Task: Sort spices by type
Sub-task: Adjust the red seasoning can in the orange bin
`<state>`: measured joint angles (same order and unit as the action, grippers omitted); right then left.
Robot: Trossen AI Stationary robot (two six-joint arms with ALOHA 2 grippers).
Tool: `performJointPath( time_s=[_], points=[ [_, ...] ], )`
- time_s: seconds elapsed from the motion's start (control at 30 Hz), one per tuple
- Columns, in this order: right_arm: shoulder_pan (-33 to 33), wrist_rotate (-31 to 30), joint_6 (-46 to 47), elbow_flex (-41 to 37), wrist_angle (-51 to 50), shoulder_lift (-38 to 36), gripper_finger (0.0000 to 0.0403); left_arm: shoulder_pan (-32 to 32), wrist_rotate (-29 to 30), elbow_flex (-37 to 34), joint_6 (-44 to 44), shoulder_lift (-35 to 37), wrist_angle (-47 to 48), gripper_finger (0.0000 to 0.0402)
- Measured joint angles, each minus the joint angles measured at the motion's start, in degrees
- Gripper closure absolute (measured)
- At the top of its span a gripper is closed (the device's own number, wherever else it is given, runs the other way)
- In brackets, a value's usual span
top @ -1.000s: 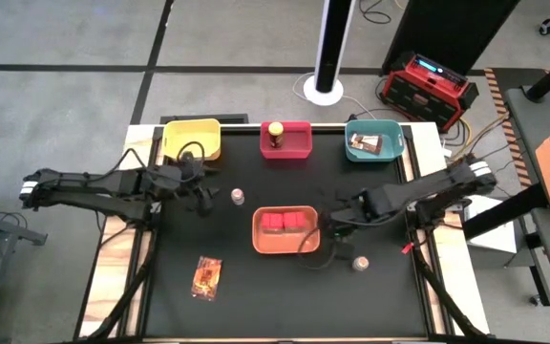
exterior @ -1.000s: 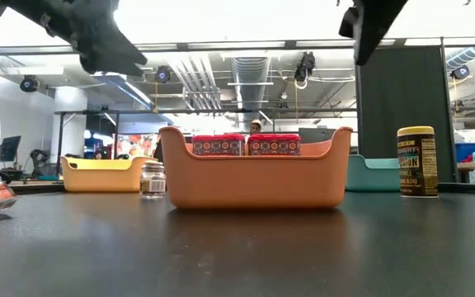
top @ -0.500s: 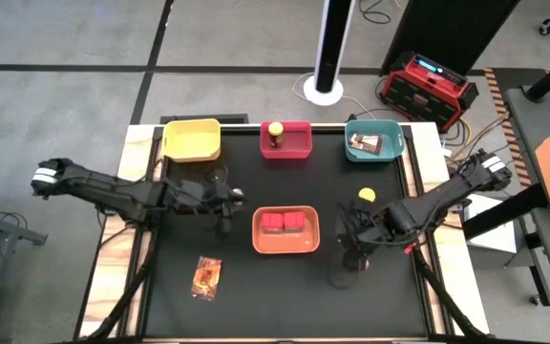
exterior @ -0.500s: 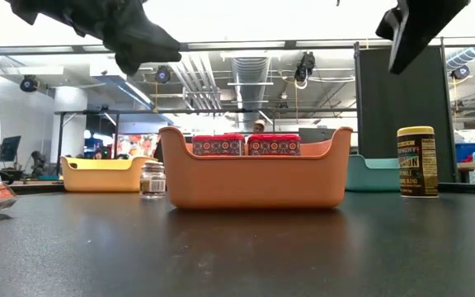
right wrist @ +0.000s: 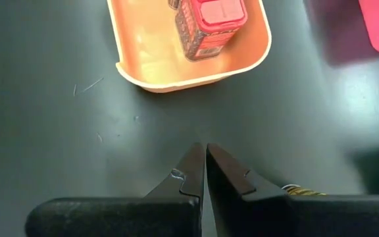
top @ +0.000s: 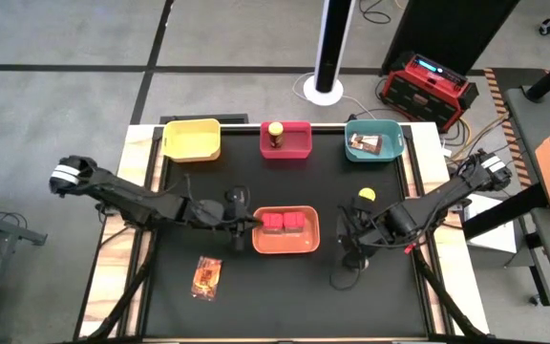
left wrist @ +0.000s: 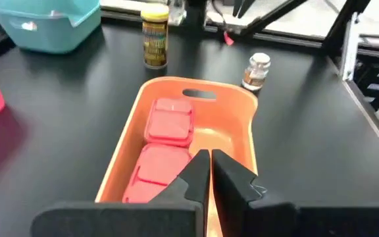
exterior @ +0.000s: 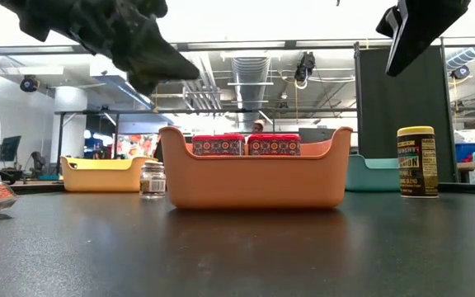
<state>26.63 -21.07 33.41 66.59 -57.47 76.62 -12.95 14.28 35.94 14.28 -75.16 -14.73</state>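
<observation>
Two red tubs (top: pixel 285 223) stand in the orange tray (top: pixel 285 247). My left gripper (left wrist: pixel 209 161) hangs shut above that tray's left end, touching nothing. A yellow-lidded jar (top: pixel 366 195) stands on the table right of the tray, and a clear shaker (left wrist: pixel 256 70) stands nearer the front. My right gripper (right wrist: pixel 206 153) is shut above the table between them, clear of both. Another shaker (exterior: pixel 152 179) stands left of the tray, hidden under my left arm in the high view. One packet (top: pixel 206 277) lies flat at the front left.
Along the far edge stand a yellow tray (top: pixel 192 139), a red tray (top: pixel 299 143) holding a second jar (top: pixel 276 132), and a teal tray (top: pixel 390 143) holding a packet (top: pixel 363 143). Bare black tabletop lies in front of the orange tray.
My left gripper has gone toward the table's right edge and down, tipping forward, to above the orange tray's left end, and has shut on nothing. My right gripper shifted a little toward the near right, uncovering the jar, then kept still.
</observation>
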Motion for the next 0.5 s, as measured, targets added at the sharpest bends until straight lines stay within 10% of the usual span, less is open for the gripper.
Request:
performJointPath(
  time_s=[0.5],
  points=[
    [0.0,-0.1,0.0,-0.1,1.2,0.0,0.0394,0.2,4.8,5.5,-1.7,-13.2,-3.9,0.0401]
  ],
)
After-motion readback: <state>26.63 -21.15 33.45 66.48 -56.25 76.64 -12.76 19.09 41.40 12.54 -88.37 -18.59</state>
